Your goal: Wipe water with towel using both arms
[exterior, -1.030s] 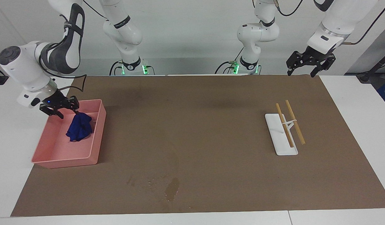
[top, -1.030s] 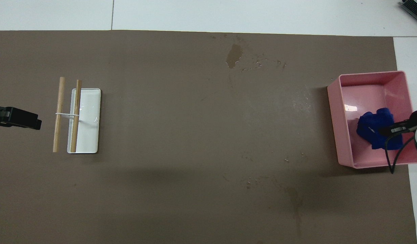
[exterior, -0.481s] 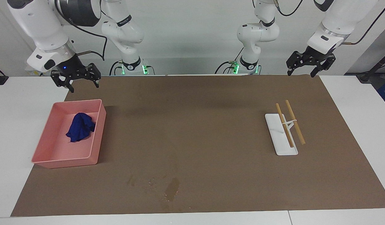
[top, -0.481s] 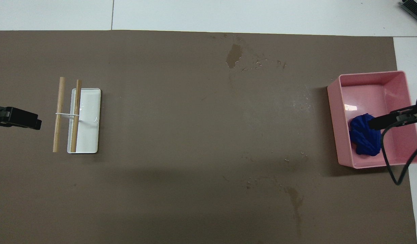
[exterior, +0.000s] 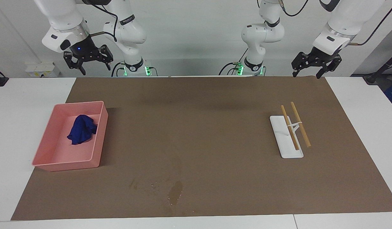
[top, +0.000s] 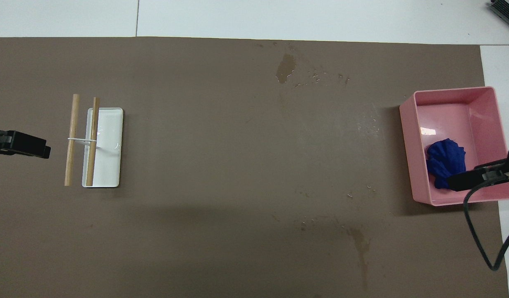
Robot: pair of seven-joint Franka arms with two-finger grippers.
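The blue towel [exterior: 82,129] [top: 444,163] lies crumpled and free in the pink tray [exterior: 98,140] [top: 408,145] at the right arm's end of the table. My right gripper [exterior: 96,70] [top: 471,180] hangs open and empty, high over the table edge on the robots' side of the tray. The water [exterior: 175,192] [top: 285,68] is a darker blotch with small droplets beside it, on the mat's middle near the edge farthest from the robots. My left gripper [exterior: 306,75] [top: 20,145] waits open and empty, raised over the mat's robot-side edge at the left arm's end.
A white rectangular tray [exterior: 283,148] [top: 111,165] with two wooden sticks [exterior: 300,124] [top: 73,138] tied across it sits toward the left arm's end. A brown mat [exterior: 215,133] covers most of the table. A faint streak [top: 362,248] marks the mat nearer the robots.
My right gripper opened, let go of the towel in the pink tray, then rose and drew back toward the robots. The towel settled in the tray. The left arm stayed still.
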